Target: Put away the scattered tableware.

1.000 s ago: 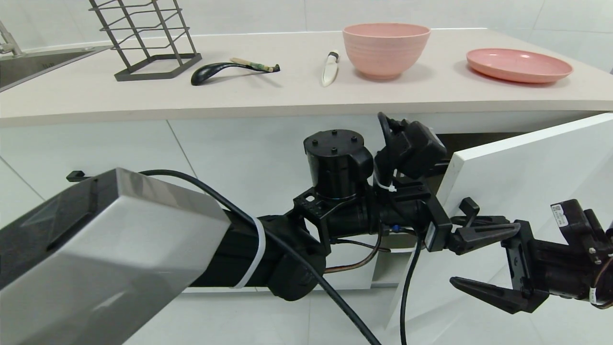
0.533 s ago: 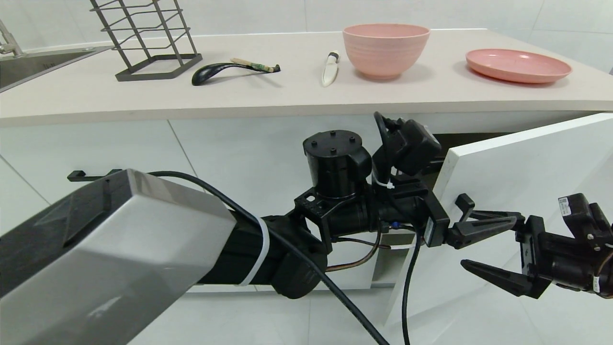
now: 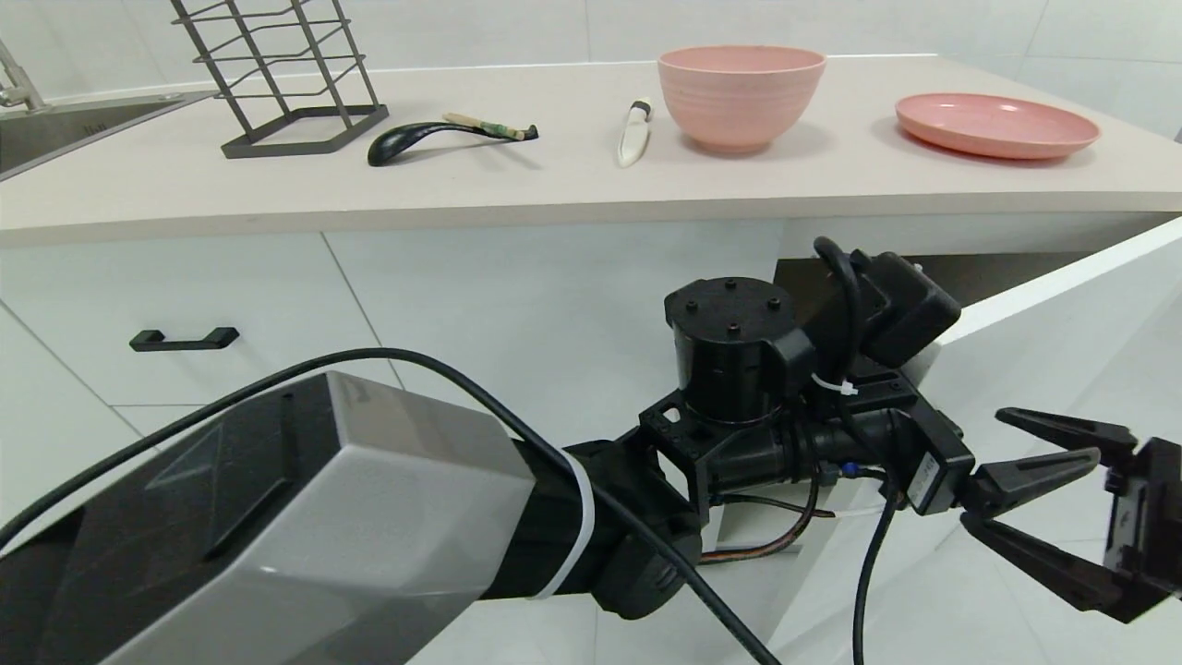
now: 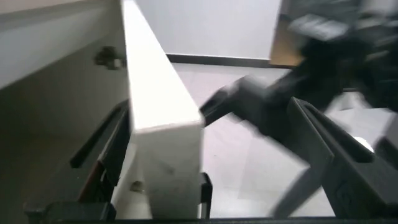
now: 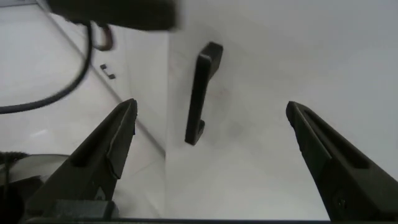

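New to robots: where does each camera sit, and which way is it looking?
Head: on the robot's head, looking down at counter, pink bowl, open cabinet door; both arms show.
Left wrist: on the left arm, facing the door's edge, between the open left gripper's fingers.
Right wrist: on the right arm, facing the door's handle; open right gripper frames it.
All share the door.

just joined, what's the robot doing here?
The left hand is open around the edge of the cabinet door, which stands partly open under the counter. The right hand is open, facing the door's handle without touching it. The pink bowl, pink plate, black spoon and white knife lie untouched on the counter.
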### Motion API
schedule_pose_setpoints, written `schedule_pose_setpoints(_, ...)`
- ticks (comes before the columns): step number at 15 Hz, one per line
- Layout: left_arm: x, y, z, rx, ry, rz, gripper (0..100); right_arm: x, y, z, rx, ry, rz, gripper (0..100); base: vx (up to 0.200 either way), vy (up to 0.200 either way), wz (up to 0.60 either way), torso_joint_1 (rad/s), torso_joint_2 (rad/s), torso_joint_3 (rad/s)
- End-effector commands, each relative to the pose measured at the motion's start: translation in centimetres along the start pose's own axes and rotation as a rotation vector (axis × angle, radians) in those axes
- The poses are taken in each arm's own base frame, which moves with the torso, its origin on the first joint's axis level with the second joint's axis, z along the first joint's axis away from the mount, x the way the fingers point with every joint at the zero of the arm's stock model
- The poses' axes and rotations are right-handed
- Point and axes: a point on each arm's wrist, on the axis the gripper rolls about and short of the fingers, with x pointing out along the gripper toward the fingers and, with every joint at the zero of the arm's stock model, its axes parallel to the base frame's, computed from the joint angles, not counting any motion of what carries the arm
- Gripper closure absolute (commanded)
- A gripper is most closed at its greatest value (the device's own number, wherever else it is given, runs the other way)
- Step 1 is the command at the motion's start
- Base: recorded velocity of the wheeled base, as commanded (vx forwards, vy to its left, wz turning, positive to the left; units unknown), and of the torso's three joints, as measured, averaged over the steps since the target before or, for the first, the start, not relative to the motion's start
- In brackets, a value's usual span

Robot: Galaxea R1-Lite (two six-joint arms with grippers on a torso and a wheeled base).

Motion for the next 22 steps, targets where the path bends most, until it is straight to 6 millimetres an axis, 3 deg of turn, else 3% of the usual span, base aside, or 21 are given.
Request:
schedule_pose_setpoints(1, 0.0, 0.0, 0.3, 0.008, -0.010, 0.029, 0, -3.2, 2.0, 3.0, -0.135, -0.092, -0.087, 0, 0.000, 0.000, 0.00, 0.000, 0.00, 0.000)
schedule_pose_setpoints(5, -0.7, -0.7, 0.7, -0.003, 0.013, 0.063, 0, -5.0, 3.7, 5.1, -0.243, -0.179, -0.114, 0, 0.000, 0.000, 0.00, 0.000, 0.00, 0.000)
schedule_pose_setpoints(11, -1.7, -2.1, -2.4, -0.029, 0.097, 0.072, 0, -6.9, 5.7, 7.1, -0.368, -0.285, -0.145, 0, 0.000, 0.000, 0.00, 0.000, 0.00, 0.000)
schedule_pose_setpoints(16, -0.8, -3.9, -2.9, -0.041, 0.104, 0.035, 0, -8.2, 6.8, 8.5, -0.457, -0.362, -0.196, 0, 0.000, 0.000, 0.00, 0.000, 0.00, 0.000)
schedule_pose_setpoints(22, 0.3, -6.3, -3.7, -0.056, 0.115, 0.004, 0, -8.9, 6.8, 11.1, -0.550, -0.445, -0.254, 0, 0.000, 0.000, 0.00, 0.000, 0.00, 0.000)
